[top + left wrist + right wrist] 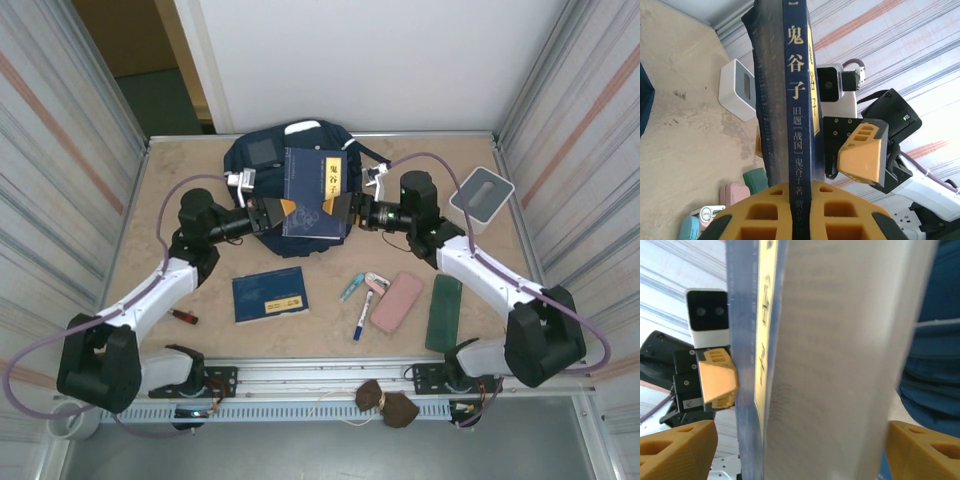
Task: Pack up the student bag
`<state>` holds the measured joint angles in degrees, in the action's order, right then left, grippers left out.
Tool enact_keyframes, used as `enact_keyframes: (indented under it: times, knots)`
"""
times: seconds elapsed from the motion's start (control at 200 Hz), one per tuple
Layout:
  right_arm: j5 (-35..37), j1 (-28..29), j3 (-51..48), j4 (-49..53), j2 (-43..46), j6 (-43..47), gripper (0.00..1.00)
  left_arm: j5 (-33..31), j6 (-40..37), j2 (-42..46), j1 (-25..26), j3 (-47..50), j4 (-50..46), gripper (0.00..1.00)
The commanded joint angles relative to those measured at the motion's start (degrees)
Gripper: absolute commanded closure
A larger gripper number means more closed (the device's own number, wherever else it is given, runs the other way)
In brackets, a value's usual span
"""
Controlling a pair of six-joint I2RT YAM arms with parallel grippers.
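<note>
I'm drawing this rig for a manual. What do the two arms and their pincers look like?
The left arm and right arm have white shells, black joints and black bases. The left pincer and right pincer carry blocky orange fingers with rectangular cut-outs on black mounts. A thin purple-grey cable loops along each arm. A white, black-faced camera box sits at each wrist.

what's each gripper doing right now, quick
Left gripper: closed on the dark blue book with a yellow title label.
Right gripper: open, straddling that book without clamping it.
</note>
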<state>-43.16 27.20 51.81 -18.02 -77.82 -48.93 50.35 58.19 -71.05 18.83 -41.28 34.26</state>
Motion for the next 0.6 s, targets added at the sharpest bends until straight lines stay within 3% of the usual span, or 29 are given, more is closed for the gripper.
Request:
enact_keyframes:
  times: [0.0,0.075,0.215,0.291,0.336,0.416,0.506,0.591]
  knots:
    - [-3.57,0.12,-0.57,-13.05,-3.12,-5.35,0.14,-0.43,4.37,-2.09,0.22,-2.8,8.67,1.0]
    - [-5.23,-0.19,-0.48,-19.2,-4.99,-8.78,0.22,-0.76,4.99,-4.22,0.13,-3.52,9.33,1.0]
    - [-4.34,-3.44,-1.02,-23.35,-6.46,-13.83,0.68,-3.3,2.7,-7.18,-0.13,-4.54,6.58,0.99]
    - [-3.63,-6.11,-1.52,-21.17,-6.59,-13.79,0.89,-5.71,-5.39,-7.95,-0.28,-6.19,-1.47,0.75]
    - [-3.43,-7.79,-1.7,-18.64,-6.55,-13.02,1.0,-8.88,-12.59,-8.27,-0.2,-8.5,-11.63,0.59]
    - [-4.03,-11.03,-1.82,-13.43,-5.47,-10.45,1.0,-16.71,-26.84,-9.33,0.27,-13.16,-26.84,0.44]
    - [-2.11,-15.27,-1.56,-2.43,-2.69,-4.59,1.0,-28.67,-41.31,-11.99,1.58,-18.63,-38.38,0.38]
    - [0.88,-18.51,-0.13,8.43,-0.37,1.49,1.0,-35.44,-54.61,-16.85,3.2,-22.42,-41.86,0.35]
